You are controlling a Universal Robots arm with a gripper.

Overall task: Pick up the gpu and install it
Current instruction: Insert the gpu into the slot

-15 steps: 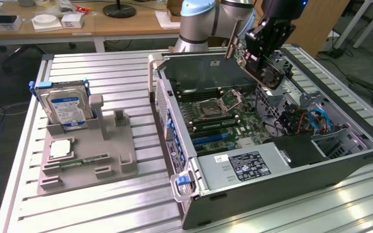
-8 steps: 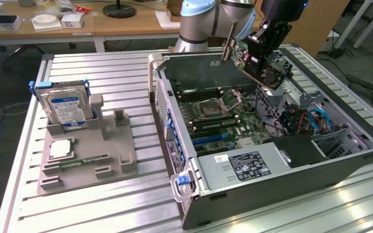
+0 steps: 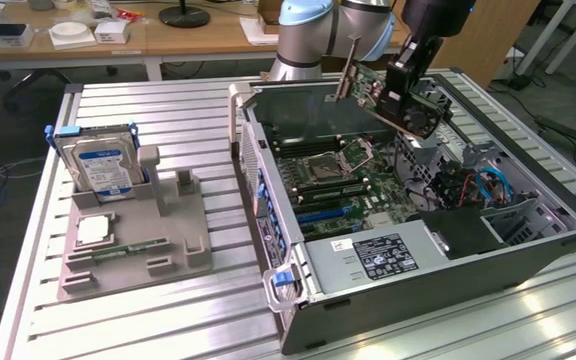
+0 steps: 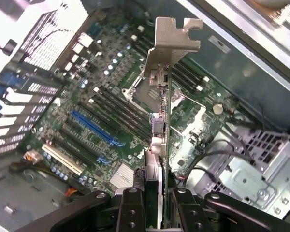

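So, gripper (image 4: pixel 157 200) clamped on the gpu (image 4: pixel 170 43) (bracket end out); line it up square over, probably, the blue slot (image 4: pixel 96 128).

Ribbed metal tabletop (image 3: pixel 148 330), bearing two things.
Directly below the hand (image 3: pixel 405 86), an open computer case (image 3: pixel 448 285); well off from the hand, toward the exterior view's left, a grey parts stand (image 3: pixel 168 240).

The gpu (image 3: pixel 373 88), a thin green card with a dark fan side and a pale metal bracket (image 4: pixel 173 36) at one end, hangs tilted above the open computer case (image 3: pixel 418 285), pinched by the gripper (image 4: pixel 154 195), apparently clear of the motherboard (image 4: pixel 101 125).
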